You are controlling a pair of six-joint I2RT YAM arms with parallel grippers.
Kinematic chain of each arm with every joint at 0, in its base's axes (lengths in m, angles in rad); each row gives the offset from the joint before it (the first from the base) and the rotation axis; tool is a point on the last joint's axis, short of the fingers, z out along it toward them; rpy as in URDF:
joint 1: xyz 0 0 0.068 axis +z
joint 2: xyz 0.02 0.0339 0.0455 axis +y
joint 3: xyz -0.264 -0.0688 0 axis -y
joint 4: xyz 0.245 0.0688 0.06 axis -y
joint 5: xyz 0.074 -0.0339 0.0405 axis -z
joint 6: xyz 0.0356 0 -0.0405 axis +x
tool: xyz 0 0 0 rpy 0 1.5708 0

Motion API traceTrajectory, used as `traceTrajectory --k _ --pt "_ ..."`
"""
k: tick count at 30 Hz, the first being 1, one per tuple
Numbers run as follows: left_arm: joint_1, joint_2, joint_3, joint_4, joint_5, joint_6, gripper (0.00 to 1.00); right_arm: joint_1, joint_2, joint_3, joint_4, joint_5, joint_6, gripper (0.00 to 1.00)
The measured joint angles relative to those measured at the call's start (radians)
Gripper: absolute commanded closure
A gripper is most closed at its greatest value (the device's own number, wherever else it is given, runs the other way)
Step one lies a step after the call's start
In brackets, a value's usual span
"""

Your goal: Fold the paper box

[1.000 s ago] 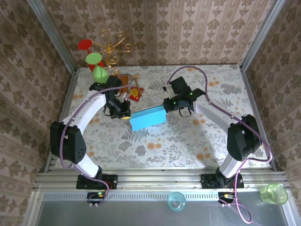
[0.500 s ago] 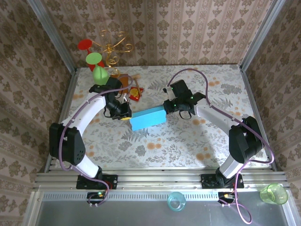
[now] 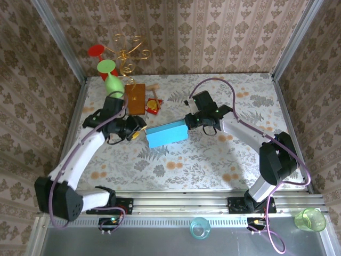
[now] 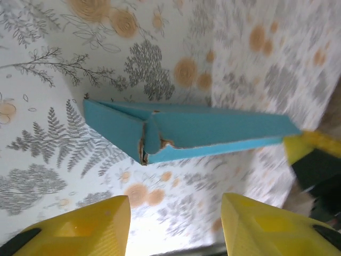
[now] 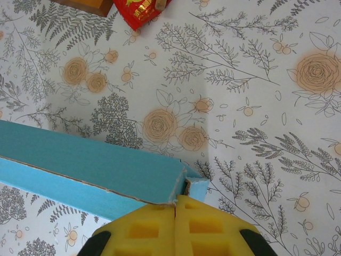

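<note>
Here's the light-blue folded cardboard box (image 3: pixel 167 134), lying mid-worktop (image 3: pixel 213 154) between both arms. The right pincer (image 5: pixel 176 210), pressed together, nips its right-end corner. The left pincer (image 4: pixel 176 221) hangs spread just off the left end.

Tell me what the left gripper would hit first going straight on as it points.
Likely the paper box, its folded end lying ahead of the left gripper, jaws open; how far is unclear.
</note>
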Motion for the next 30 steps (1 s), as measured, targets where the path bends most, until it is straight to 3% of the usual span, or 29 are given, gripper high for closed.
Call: traceTrajectory --k 3,6,13,21,30 --pt "-0.016 -0.090 -0.137 0.121 -0.050 -0.251 0.49 0.000 0.000 0.000 0.000 0.000 0.000 1.00" --pt "-0.042 -0.119 -0.249 0.251 -0.105 -0.474 0.40 0.000 0.000 0.000 0.000 0.000 0.000 1.00" --pt "-0.057 -0.097 -0.277 0.407 -0.152 -0.762 0.37 0.000 0.000 0.000 0.000 0.000 0.000 1.00" --pt "-0.086 -0.073 -0.297 0.505 -0.140 -0.888 0.41 0.000 0.000 0.000 0.000 0.000 0.000 1.00" --pt "-0.091 -0.095 -0.306 0.478 -0.105 -0.896 0.41 0.000 0.000 0.000 -0.001 0.000 0.000 1.00"
